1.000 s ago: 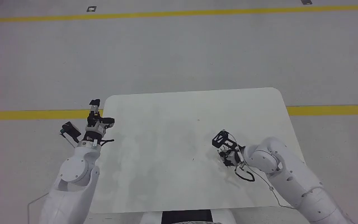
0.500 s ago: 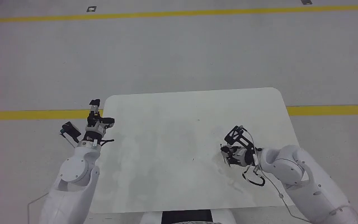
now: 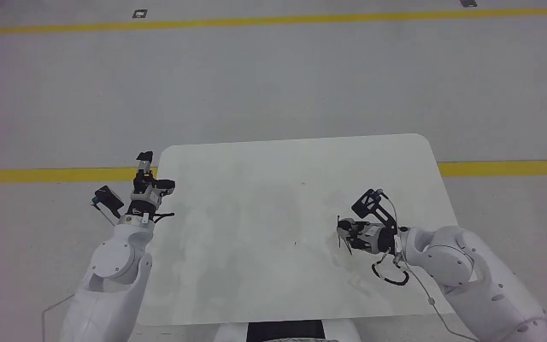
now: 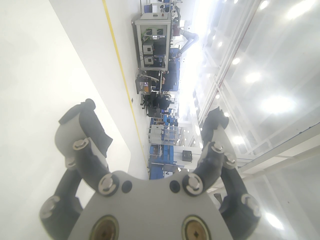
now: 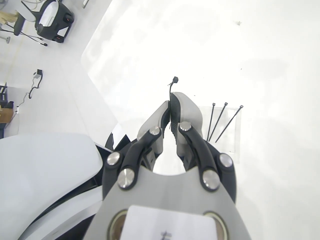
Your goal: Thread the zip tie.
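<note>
The zip tie (image 5: 175, 79) is pinched near its head in the right gripper (image 5: 171, 101) above the table (image 5: 212, 26), the left gripper (image 4: 152, 111) is spread wide and empty, and threading is judged not yet begun.

A white table (image 3: 256, 171) with rounded corners stands on a pale grey floor (image 3: 273, 77). One yellow line (image 3: 273, 20) runs across the floor well beyond the table, and a second yellow stripe (image 3: 68, 174) passes level with its far edge. A small dark square plate (image 3: 139, 14) sits in the floor near the far line. Off in the room are a metal-framed cabinet (image 4: 152, 43) of equipment, black office chairs (image 4: 152, 102), shelves of blue bins (image 4: 162, 136) and bright ceiling lights (image 4: 252, 77). A black-and-white wheeled machine (image 5: 53, 21) stands on the floor beside the table
</note>
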You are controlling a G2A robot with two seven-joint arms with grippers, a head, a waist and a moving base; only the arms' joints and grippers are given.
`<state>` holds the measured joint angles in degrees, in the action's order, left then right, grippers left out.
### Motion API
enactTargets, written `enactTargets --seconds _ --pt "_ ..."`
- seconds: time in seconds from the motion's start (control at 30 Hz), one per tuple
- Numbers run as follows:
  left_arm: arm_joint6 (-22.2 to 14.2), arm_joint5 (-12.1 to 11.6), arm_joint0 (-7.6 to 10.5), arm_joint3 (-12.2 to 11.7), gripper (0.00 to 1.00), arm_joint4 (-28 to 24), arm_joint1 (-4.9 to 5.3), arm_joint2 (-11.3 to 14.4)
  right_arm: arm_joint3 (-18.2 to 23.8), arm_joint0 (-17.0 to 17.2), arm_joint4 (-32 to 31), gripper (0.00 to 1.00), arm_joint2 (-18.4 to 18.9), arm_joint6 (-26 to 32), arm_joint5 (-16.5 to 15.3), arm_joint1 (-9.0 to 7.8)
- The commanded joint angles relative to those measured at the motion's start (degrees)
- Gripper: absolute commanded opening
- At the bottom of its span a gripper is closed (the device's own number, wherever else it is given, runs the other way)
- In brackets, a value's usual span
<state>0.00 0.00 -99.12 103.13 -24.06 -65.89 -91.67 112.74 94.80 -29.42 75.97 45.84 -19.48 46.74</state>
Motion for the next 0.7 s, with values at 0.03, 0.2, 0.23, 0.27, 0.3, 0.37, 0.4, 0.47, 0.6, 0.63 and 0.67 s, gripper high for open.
enactTargets --seconds 0.03,0.2,0.23,0.27,0.3,0.37,0.4,0.47,0.6,0.63,0.67 --pt "0.00 0.00 0.00 0.00 1.00 0.00 0.00 0.00 0.00 0.00 0.00 0.00 0.00 0.00 0.00 0.00" --pt "0.00 0.00 0.00 0.00 1.00 0.00 0.00 0.00 -0.14 0.57 1.90 0.00 -0.37 -3.29 0.00 0.25" --pt "0.00 0.00 0.00 0.00 1.00 0.00 0.00 0.00 -0.27 1.04 2.81 0.00 -0.65 -4.75 0.00 0.34" --pt "0.01 -0.06 0.05 -0.03 1.00 -0.05 -0.02 0.05 -0.42 1.67 4.27 0.00 -0.81 -7.35 0.00 0.45" --pt "-0.08 -0.81 0.18 0.00 1.00 -0.49 -0.12 0.39 -0.72 2.26 4.99 0.00 -0.78 -9.74 0.00 0.51" --pt "-1.14 -3.03 -0.14 0.27 1.00 -2.16 -0.37 1.35 -0.99 3.53 6.30 0.00 -0.85 -14.07 0.00 0.56" --pt "-1.99 -4.14 -0.54 0.76 1.00 -3.29 -0.53 2.19 -1.03 4.37 7.43 0.00 -0.82 -17.57 0.00 0.60" --pt "-4.01 -5.49 -1.23 1.46 1.00 -3.65 -0.66 3.34 -1.03 5.64 9.17 0.00 -0.92 -22.07 0.00 0.60" --pt "-7.70 -6.93 -2.15 2.60 1.00 -3.73 -0.90 6.22 -1.02 7.64 13.48 0.00 -1.05 -31.23 0.00 0.56" --pt "-9.26 -7.65 -2.30 2.78 1.00 -2.88 -0.93 7.29 -1.30 8.19 14.72 0.00 -1.31 -33.28 0.00 0.54" --pt "-10.02 -8.26 -2.39 2.75 1.00 -2.40 -0.97 7.89 -1.32 8.36 15.45 0.00 -1.60 -34.06 0.00 0.51"
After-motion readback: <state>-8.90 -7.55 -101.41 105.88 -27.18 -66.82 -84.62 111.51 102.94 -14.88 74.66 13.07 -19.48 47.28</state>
